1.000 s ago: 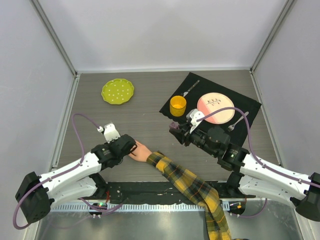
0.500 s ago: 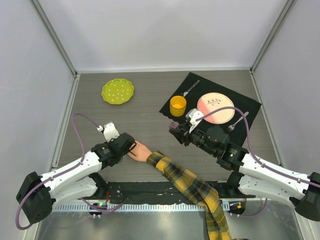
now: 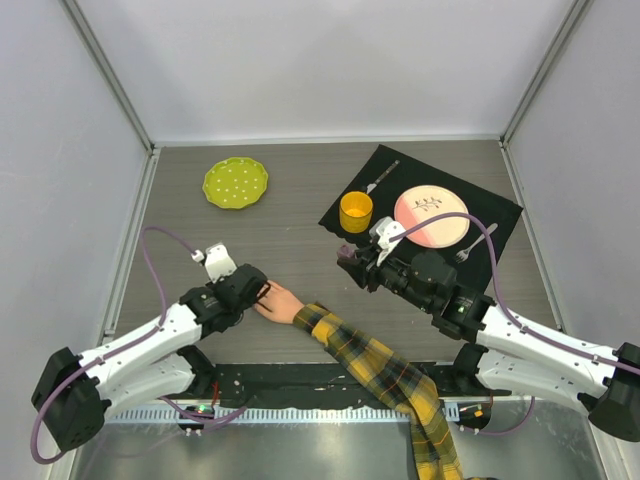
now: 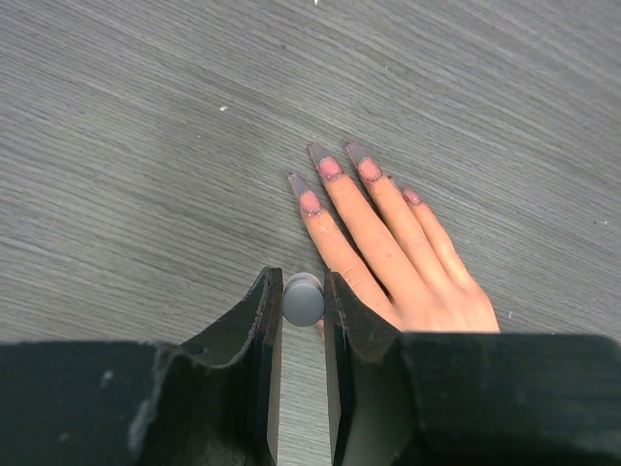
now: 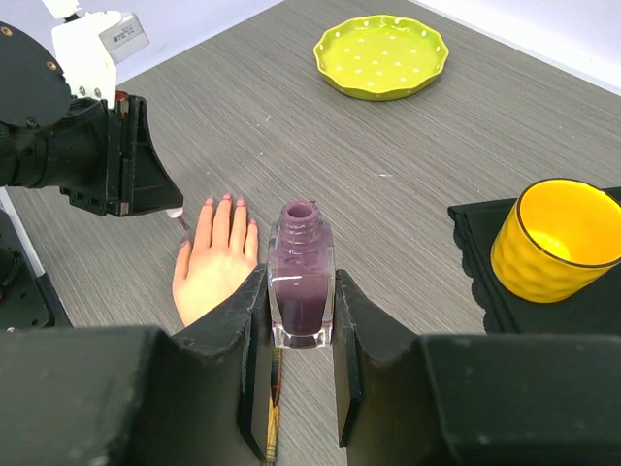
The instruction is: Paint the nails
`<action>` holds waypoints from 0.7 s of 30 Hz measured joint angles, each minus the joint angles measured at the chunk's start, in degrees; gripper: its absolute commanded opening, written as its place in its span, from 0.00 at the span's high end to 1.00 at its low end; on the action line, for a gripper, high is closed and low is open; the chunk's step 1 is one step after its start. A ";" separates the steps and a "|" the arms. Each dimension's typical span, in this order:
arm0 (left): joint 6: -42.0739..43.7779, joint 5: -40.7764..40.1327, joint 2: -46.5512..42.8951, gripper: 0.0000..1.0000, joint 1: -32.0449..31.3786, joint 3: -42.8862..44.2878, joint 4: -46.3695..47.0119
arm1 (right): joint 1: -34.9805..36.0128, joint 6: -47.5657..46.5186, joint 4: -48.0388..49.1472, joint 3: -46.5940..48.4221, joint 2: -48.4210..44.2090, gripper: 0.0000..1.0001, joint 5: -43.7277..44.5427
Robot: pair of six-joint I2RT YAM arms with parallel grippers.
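I see the mannequin hand [image 3: 283,302] flat on the table [image 3: 290,215], brush cap [image 4: 303,300] just left of it, bottle [image 5: 302,282] off to its right — behind them, a dish [image 3: 235,182] at left, a cup [image 3: 355,211] and plate [image 3: 431,217] on the mat [image 3: 497,213] at right.

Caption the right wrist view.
Right gripper grips an open purple polish bottle; mannequin hand lies flat on the table beyond.

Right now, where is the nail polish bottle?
In the right wrist view, the open purple polish bottle sits upright between the jaws of the right gripper, near the table's middle, between the mannequin hand on its left and the yellow cup.
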 measured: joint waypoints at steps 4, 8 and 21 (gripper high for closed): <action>-0.13 -0.42 -2.86 1.00 0.15 0.00 -1.44 | 0.00 0.09 -0.02 0.00 -0.26 0.99 -0.22; -0.48 0.59 -6.56 1.00 0.20 0.00 -3.32 | 0.00 0.44 0.02 0.00 -0.70 0.99 -0.48; -1.53 6.12 -8.35 1.00 0.20 -0.59 -4.66 | 0.00 1.31 0.02 -0.09 -1.07 0.99 -1.53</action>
